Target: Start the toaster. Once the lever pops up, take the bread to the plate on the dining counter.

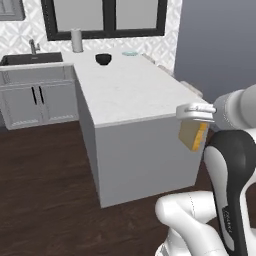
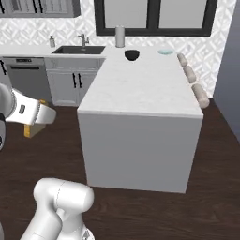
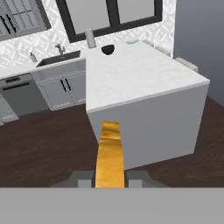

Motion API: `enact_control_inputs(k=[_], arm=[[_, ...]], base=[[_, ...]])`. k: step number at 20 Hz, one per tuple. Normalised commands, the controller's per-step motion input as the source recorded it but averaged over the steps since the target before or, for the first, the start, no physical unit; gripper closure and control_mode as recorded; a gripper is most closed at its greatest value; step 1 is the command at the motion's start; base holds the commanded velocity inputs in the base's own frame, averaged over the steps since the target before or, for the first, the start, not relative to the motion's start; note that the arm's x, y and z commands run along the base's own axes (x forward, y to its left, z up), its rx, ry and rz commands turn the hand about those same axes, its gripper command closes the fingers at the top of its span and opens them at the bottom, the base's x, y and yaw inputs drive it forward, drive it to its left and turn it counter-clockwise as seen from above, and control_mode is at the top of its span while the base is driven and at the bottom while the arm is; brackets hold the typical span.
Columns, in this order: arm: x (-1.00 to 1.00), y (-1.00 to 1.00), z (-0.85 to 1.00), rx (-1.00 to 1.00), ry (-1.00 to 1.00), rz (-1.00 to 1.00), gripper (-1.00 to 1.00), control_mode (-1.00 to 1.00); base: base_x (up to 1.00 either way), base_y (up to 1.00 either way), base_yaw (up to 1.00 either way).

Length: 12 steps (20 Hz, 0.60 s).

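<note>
My gripper (image 1: 194,121) is shut on the bread (image 1: 193,136), a tan slice with an orange crust, held in the air short of the dining counter's (image 1: 130,90) near end. In the hand view the bread (image 3: 109,153) stands edge-on between the fingertips of the gripper (image 3: 109,177). From the right base view the gripper (image 2: 40,122) and the bread (image 2: 34,131) hang left of the dining counter (image 2: 145,89). The pale blue-green plate (image 1: 131,53) (image 2: 164,52) (image 3: 131,42) lies at the counter's far end. The toaster is out of view.
A dark bowl (image 1: 103,59) (image 2: 132,55) and a grey cylinder (image 2: 120,36) stand near the far end of the slab. A sink (image 2: 77,49) and grey cabinets (image 1: 37,100) lie to the left. Stools (image 2: 194,86) line the counter's right side. Dark wood floor surrounds the counter.
</note>
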Motion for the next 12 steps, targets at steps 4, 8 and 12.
enact_control_inputs(k=[4, 8, 12], arm=[[0.0, 0.0, 0.0, 0.0, 0.0, 0.0, 1.0, 1.0], [0.0, 0.0, 0.0, 0.0, 0.0, 0.0, 1.0, 1.0], [0.0, 0.0, 0.0, 0.0, 0.0, 0.0, 1.0, 1.0]], base=[[0.6, -1.0, 0.09], [0.63, -1.0, 0.12], [0.6, -1.0, 0.16]])
